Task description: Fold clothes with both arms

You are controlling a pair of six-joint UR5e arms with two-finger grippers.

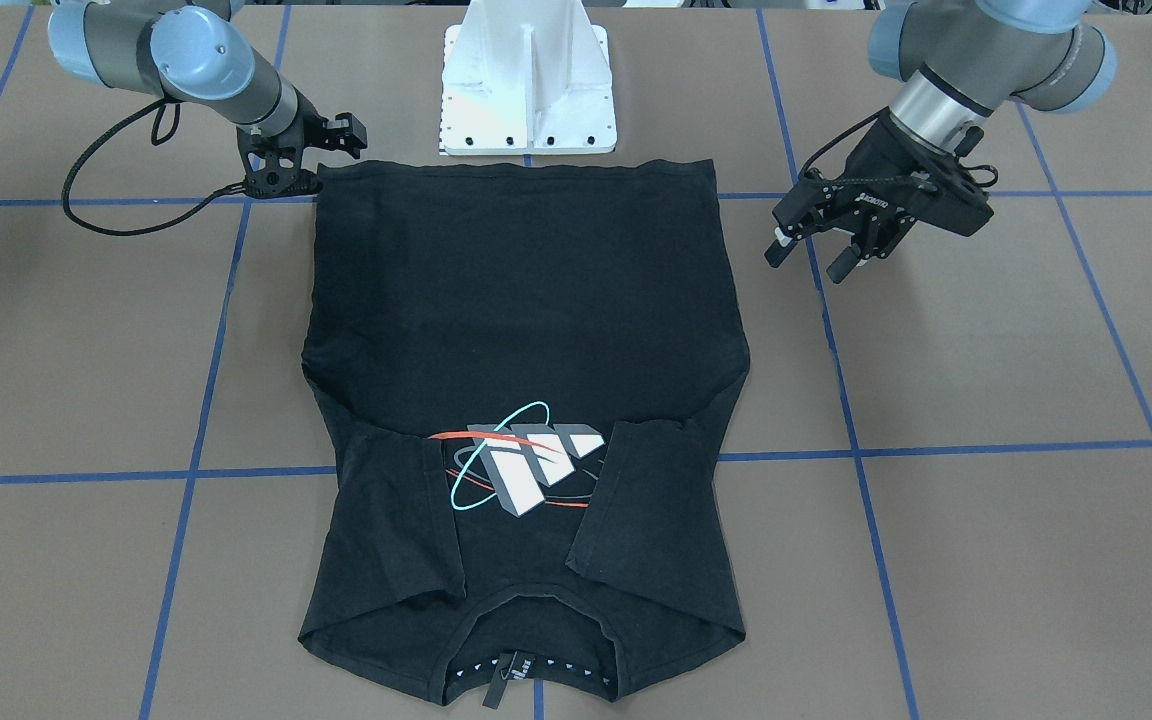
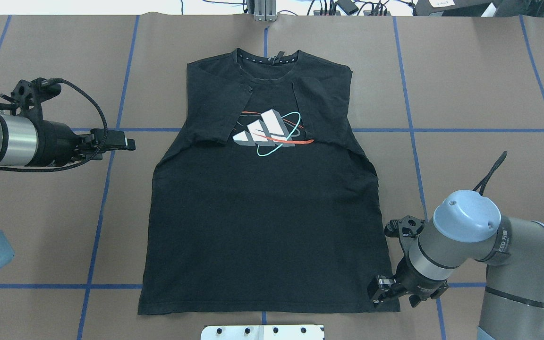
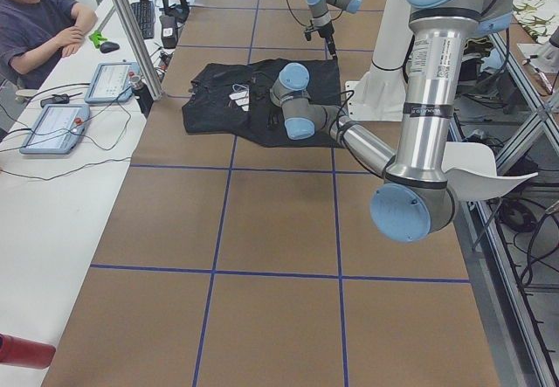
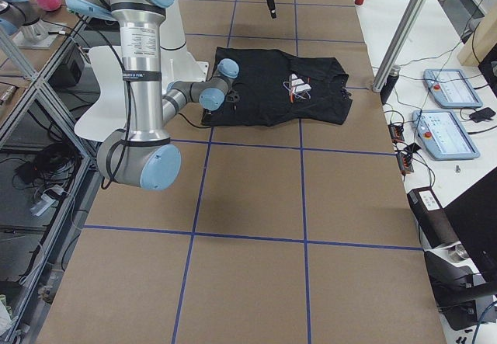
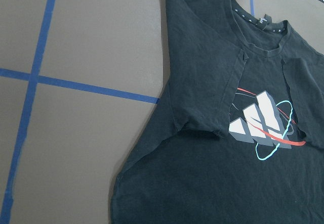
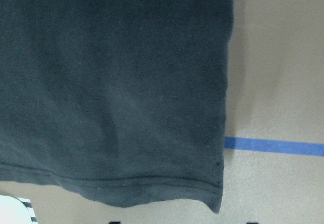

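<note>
The black T-shirt (image 1: 526, 300) (image 2: 262, 222) lies flat on the brown table, chest graphic (image 2: 269, 132) up. Both short sleeves are folded inward beside the graphic, and the collar is on the side away from the robot. My right gripper (image 2: 379, 295) (image 1: 286, 185) hovers low at the hem corner (image 6: 215, 201) nearest the robot. Its fingertips show wide apart at the bottom edge of the right wrist view, holding nothing. Beside the shirt's other side, level with the sleeve, my left gripper (image 1: 808, 258) (image 2: 128, 142) is open, empty and clear of the cloth (image 5: 212, 173).
The white pedestal mount (image 1: 526, 90) stands just behind the hem. Blue tape lines (image 2: 97, 203) grid the tabletop. In the exterior left view a person (image 3: 35, 20) sits at a side bench with control tablets (image 3: 52, 125).
</note>
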